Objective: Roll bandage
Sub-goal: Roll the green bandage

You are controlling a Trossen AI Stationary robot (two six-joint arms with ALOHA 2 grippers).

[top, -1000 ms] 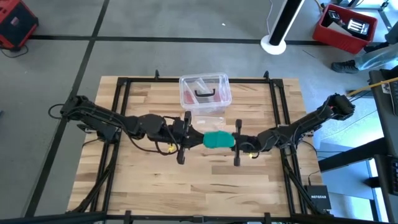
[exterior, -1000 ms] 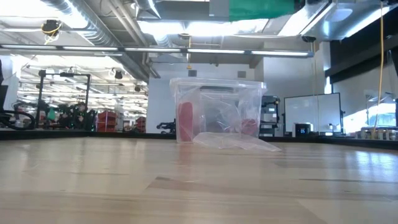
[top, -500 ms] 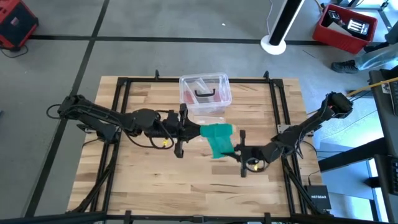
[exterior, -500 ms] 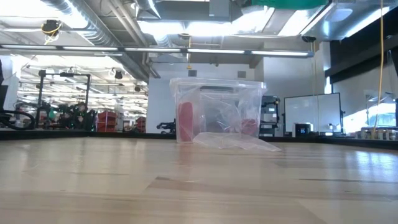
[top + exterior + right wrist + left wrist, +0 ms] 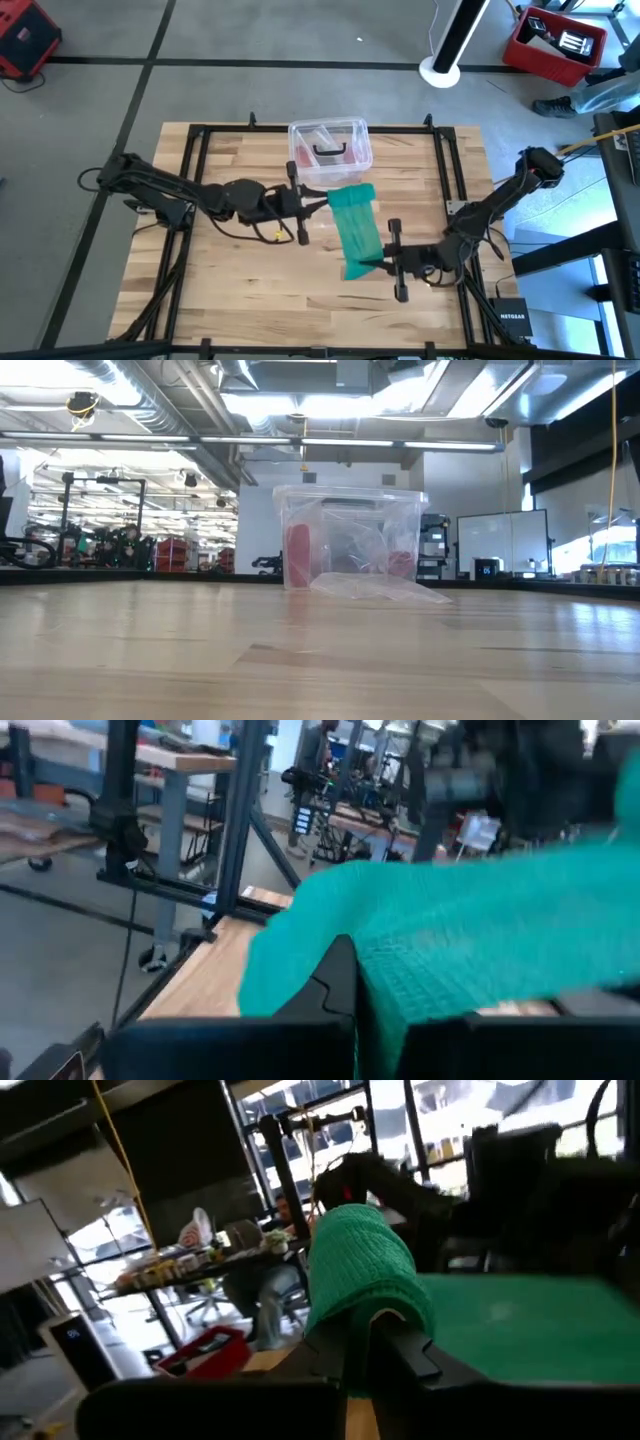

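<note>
The teal-green bandage (image 5: pixel 354 228) is stretched out as a long flat band in the air over the table's middle, running from far to near. My left gripper (image 5: pixel 322 200) is shut on its far end, beside the clear box. My right gripper (image 5: pixel 379 265) is shut on its near end. The bandage is above the low view's picture and does not show there. My left gripper holds the bandage's far end (image 5: pixel 362 1276), which is rolled up and sticks out ahead of the shut fingertips (image 5: pixel 392 1348). The fingers come level from the table's left, across the band. The end is lifted clear. My right gripper pinches the bandage's near end (image 5: pixel 300 942), a bunched fold beside its finger (image 5: pixel 338 982). The fingers come level from the table's right, across the band. The end is clear of the table, and the band runs on to the left gripper.
A clear plastic box (image 5: pixel 330 148) with pinkish contents stands at the far middle of the table, with a clear sheet (image 5: pixel 378 588) lying in front of it. Black frame rails (image 5: pixel 195 170) run along the table's left and right sides.
My right gripper has gone toward the table's near edge with the bandage's near end. My left gripper has kept the far end near the box and shifted a little toward the table's far edge. The bandage has gone from a small bunch between the grippers to a long drawn-out band.
</note>
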